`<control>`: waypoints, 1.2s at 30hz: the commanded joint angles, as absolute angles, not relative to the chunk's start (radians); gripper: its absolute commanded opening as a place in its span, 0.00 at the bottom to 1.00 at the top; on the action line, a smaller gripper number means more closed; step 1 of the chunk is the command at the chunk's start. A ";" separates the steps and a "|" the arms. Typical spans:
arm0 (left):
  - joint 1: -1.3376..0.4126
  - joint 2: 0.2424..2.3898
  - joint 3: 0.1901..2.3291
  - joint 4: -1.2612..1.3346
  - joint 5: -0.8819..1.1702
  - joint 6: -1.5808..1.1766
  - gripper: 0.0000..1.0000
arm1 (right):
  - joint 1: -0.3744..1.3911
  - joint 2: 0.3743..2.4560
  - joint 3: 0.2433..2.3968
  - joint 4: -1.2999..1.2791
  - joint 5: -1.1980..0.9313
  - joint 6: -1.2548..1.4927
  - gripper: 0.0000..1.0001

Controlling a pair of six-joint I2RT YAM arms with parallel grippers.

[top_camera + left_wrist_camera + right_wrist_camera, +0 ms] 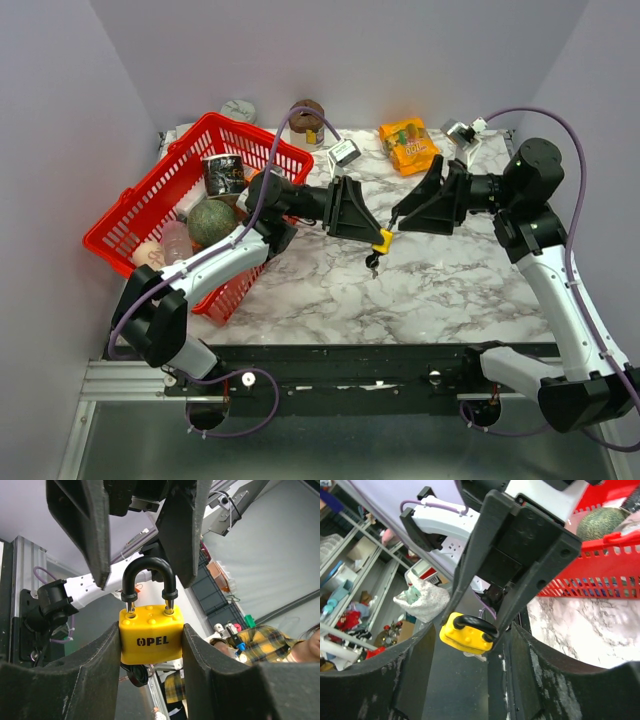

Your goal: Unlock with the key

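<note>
A yellow padlock [151,635] with a black shackle [149,580] is clamped by its body between my left gripper's [151,642] fingers, held above the marble table [450,290]. A black-headed key [137,674] hangs from its underside. In the top view the padlock [383,240] is at mid-table with the key [372,262] dangling below. My right gripper [398,216] faces it from the right, open, with its fingers [182,525] either side of the shackle and not touching it. In the right wrist view the padlock [467,632] sits just beyond my right gripper [470,655].
A red basket [120,228] at the left holds a green melon [211,222], a can [222,173] and other items. An orange snack bag [408,145], a small white device [343,152], a brown object [307,115] and a pale round object lie at the back.
</note>
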State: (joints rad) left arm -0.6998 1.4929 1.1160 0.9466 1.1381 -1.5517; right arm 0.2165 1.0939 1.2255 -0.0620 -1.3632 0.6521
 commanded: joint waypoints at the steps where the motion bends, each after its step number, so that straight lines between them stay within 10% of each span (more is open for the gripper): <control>1: -0.696 1.477 1.126 1.002 1.138 -1.528 0.00 | 0.245 1.085 1.207 0.054 -1.413 0.722 0.66; 10: -0.692 1.450 1.147 0.766 1.108 -1.332 0.00 | 0.258 1.072 1.181 0.057 -1.391 0.739 0.29; 19: -0.653 1.401 1.245 0.127 0.947 -0.909 0.00 | 0.258 1.078 1.210 -0.092 -1.302 0.652 0.12; 36: -0.814 1.617 1.649 -0.759 0.037 -0.660 0.00 | 0.258 1.184 1.353 -0.630 -0.805 0.420 0.01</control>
State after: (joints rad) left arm -0.7738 1.5063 1.5597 -0.5495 0.3782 -0.6880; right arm 0.2325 1.1851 1.3094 -0.4904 -0.8848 0.4290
